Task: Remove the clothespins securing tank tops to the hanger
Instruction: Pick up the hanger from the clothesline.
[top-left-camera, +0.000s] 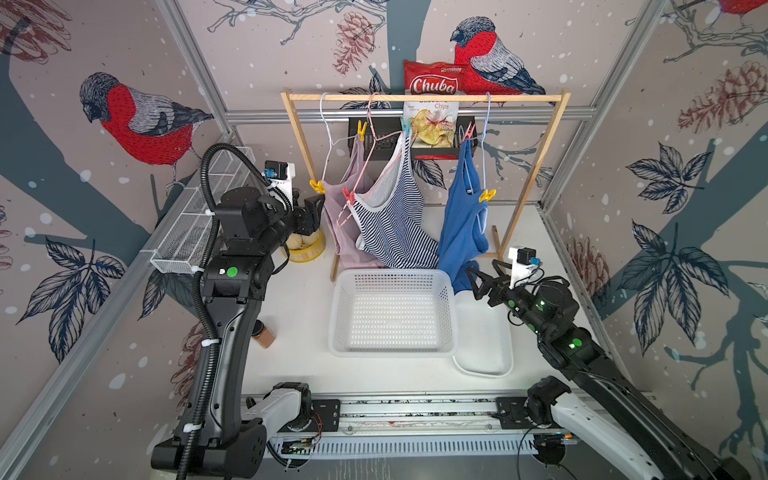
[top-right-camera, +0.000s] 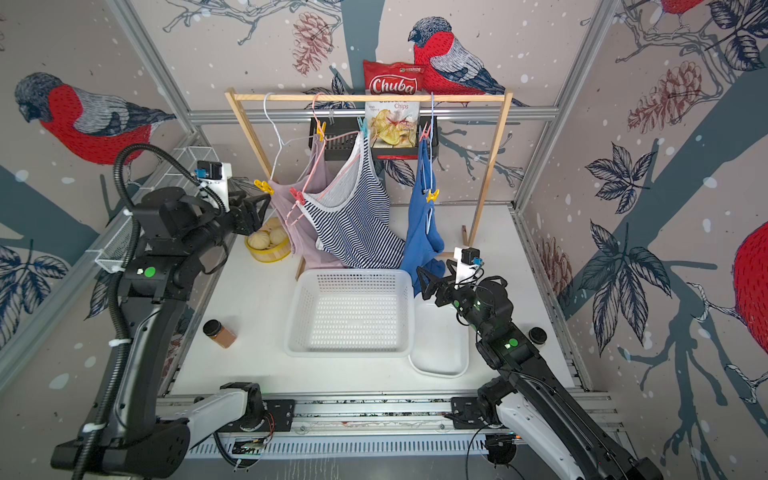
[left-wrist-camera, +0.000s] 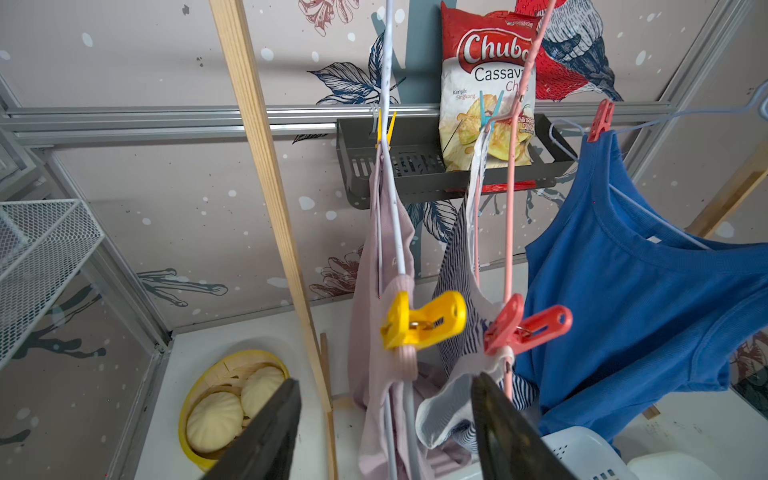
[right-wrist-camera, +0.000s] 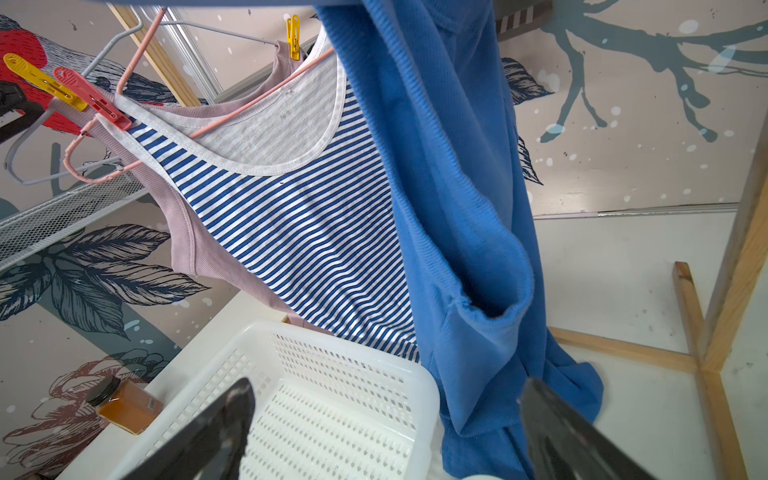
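**Left pincer** (left-wrist-camera: 384, 384): the jaws are held well apart and nothing is gripped. It is raised beside the near edge of the pale pink tank top (left-wrist-camera: 365, 299), just below the near yellow clothespin (left-wrist-camera: 419, 322). By that clothespin the top's near strap is clamped to the white hanger (left-wrist-camera: 387, 62). Whether a finger touches the cloth cannot be settled from the wrist view.

**Right pincer** (right-wrist-camera: 388, 388): the jaws are spread wide and are empty. It is held well above the counter (right-wrist-camera: 615, 270), by the far corner of the white basket (right-wrist-camera: 353, 347) on that arm's side. The hem of the blue tank top (right-wrist-camera: 457, 187) lies close by.

**Clothespins:** all six are found clamped in place.
- The pink top's far strap is secured by the far yellow clothespin (top-left-camera: 361, 129).
- The striped tank top (top-left-camera: 395, 224) is fixed to the pink hanger (top-left-camera: 372, 145) by the near red clothespin (top-left-camera: 348, 195) and the teal clothespin (top-left-camera: 406, 126).
- The blue top is fixed to the blue hanger (top-left-camera: 484, 166) by the far red clothespin (top-left-camera: 468, 131) and the third yellow clothespin (top-left-camera: 487, 195).

**Support:** the three hangers are hung from the wooden rail (top-left-camera: 415, 98). The tops hang behind the basket, and the blue hem is gathered on the counter beside it.
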